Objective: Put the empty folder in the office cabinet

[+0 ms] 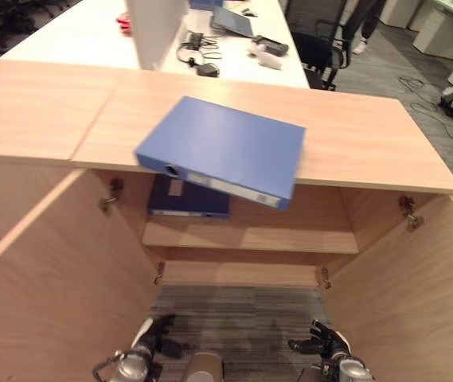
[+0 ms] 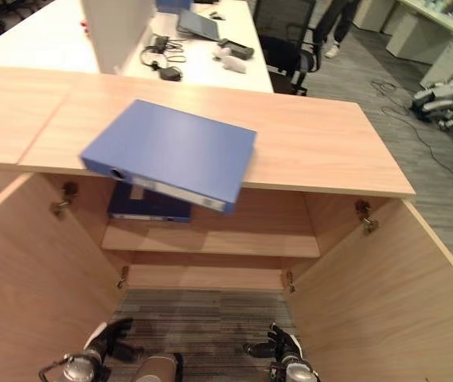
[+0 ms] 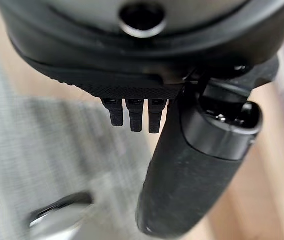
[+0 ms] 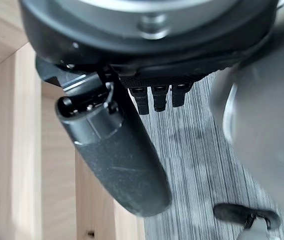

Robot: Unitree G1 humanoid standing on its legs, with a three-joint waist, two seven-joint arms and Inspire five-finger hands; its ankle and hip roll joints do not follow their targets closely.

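Observation:
A blue folder (image 1: pixel 226 147) lies flat on the wooden cabinet top (image 1: pixel 361 135), its spine end jutting out over the front edge above the open cabinet. Inside, a darker blue folder (image 1: pixel 188 200) lies on the upper shelf (image 1: pixel 274 237) at the left. My left hand (image 1: pixel 153 334) and right hand (image 1: pixel 322 341) hang low in front of the cabinet, far below the folder, over the grey carpet. Both are open and hold nothing. In the wrist views the left hand's thumb (image 3: pixel 181 175) and the right hand's thumb (image 4: pixel 117 160) stick out with floor and wood past them.
The cabinet's left door (image 1: pixel 43 270) and right door (image 1: pixel 417 286) stand swung open on either side of my arms. Behind the cabinet is a white desk (image 1: pixel 75 32) with headphones, a laptop and small items. An office chair (image 1: pixel 322 40) and a person's legs are at the back right.

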